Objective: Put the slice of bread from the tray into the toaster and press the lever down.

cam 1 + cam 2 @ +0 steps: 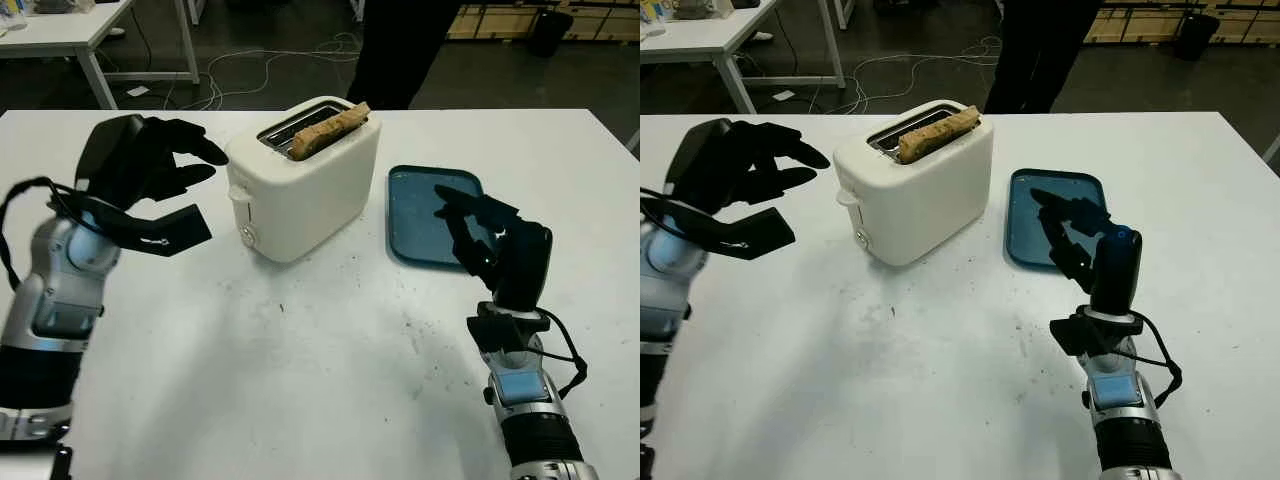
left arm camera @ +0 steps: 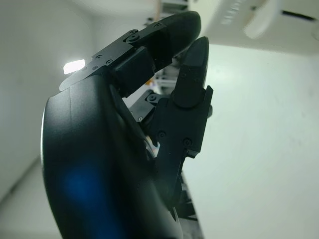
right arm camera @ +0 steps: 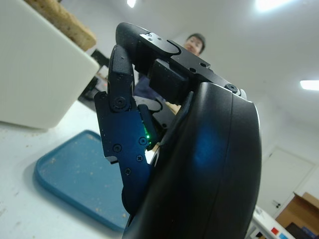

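Right hand (image 1: 487, 235) near front of blue tray (image 1: 425, 200) — partly closed, holds nothing. Left hand (image 1: 150, 185) raised beside white toaster (image 1: 300, 180), nearly closed, nothing held. Bread slice (image 1: 328, 128) stands in slot — lever (image 1: 238, 195) seems up. Person (image 1: 1035, 50) behind table (image 1: 300, 380).

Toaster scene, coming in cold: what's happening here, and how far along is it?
The slice of bread already sits in a slot of the white two-slot toaster, sticking up above the top, and nothing lies on the blue plastic tray. The left hand is nearly closed beside the toaster's lever end. The lever looks not yet pressed. The right hand is partly closed, over the tray's near edge. A person stands behind the table.
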